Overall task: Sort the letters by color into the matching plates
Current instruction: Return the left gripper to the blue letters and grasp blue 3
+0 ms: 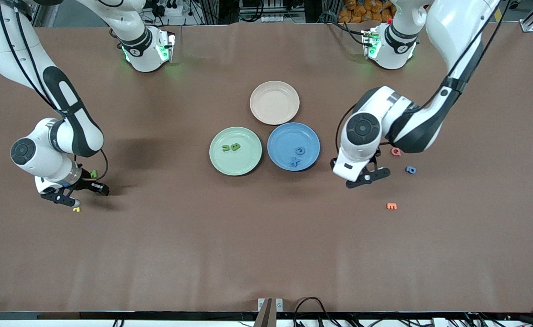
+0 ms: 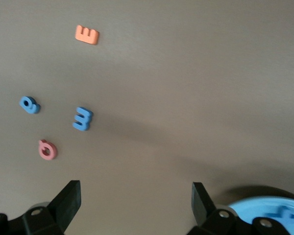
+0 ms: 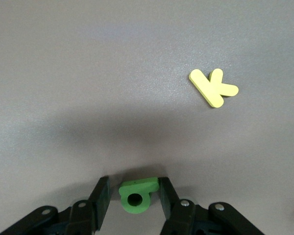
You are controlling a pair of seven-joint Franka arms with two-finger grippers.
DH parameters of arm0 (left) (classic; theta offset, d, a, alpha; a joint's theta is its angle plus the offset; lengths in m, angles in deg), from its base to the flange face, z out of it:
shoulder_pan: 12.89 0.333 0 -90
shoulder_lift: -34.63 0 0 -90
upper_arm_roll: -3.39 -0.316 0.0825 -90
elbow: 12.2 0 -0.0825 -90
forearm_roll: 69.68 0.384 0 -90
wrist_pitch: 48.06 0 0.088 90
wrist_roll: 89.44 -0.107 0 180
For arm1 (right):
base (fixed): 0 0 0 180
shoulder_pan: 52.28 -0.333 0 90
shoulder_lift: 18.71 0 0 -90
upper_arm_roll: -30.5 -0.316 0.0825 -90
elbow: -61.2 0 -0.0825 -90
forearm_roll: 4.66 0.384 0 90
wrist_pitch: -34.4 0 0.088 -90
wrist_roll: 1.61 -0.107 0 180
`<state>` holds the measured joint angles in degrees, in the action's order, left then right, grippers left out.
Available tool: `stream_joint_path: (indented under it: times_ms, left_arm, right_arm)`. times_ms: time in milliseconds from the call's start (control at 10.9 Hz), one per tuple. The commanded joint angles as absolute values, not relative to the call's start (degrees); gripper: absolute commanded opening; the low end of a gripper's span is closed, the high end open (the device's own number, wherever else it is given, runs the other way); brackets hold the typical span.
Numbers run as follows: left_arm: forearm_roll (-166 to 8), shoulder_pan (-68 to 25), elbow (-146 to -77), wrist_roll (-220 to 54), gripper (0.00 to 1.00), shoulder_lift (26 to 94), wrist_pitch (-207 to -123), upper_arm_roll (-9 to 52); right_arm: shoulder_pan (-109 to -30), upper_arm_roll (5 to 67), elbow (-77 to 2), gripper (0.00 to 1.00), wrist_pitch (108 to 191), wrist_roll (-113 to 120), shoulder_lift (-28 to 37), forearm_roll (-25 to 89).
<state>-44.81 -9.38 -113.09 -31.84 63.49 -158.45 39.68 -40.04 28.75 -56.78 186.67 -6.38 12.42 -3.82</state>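
At the right arm's end of the bench, right gripper [image 3: 134,196] fingers close on a green letter [image 3: 136,195]; likely light, squashy foam. Left gripper [image 2: 136,200] moves, fingers spread.

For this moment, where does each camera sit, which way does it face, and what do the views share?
Front view: high across the table, facing both arms; shows the green plate, blue plate, left claw and right claw.
Left wrist view: looks down past open claw fingers at the blue 3 and orange E.
Right wrist view: looks down past claw fingers flanking a green letter; yellow K nearby.
Shared: orange E, front and left wrist.
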Motion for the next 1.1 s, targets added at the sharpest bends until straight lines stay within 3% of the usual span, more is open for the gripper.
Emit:
stream_joint_path:
  times_ms: [0,184,459,643,1010]
  left_arm:
    - [-43.6,-4.0,-116.2,-37.4,1.00,61.5,-158.2,40.4]
    - [-43.6,-1.3,-119.1,-38.9,1.00,61.4,-160.8,40.6]
    - [-43.6,4.3,-128.2,-43.2,1.00,57.7,-172.6,41.2]
    - [-43.7,7.6,-130.1,-47.8,1.00,57.2,-174.9,42.1]
    - [-43.7,20.6,-136.3,-62.1,1.00,57.0,-181.8,48.2]
  right_arm:
    - [-38.5,27.8,-58.9,0.45,186.8,-5.0,11.5,-5.0]
    - [-38.4,27.8,-58.9,0.41,186.8,-4.9,11.4,-5.0]
    - [-38.4,27.8,-59.3,0.40,186.8,-4.9,11.2,-5.0]
    - [-38.4,27.8,-59.4,0.37,186.8,-4.0,11.0,-5.0]
    - [-38.4,27.8,-59.4,0.32,186.8,-3.9,11.0,-5.0]
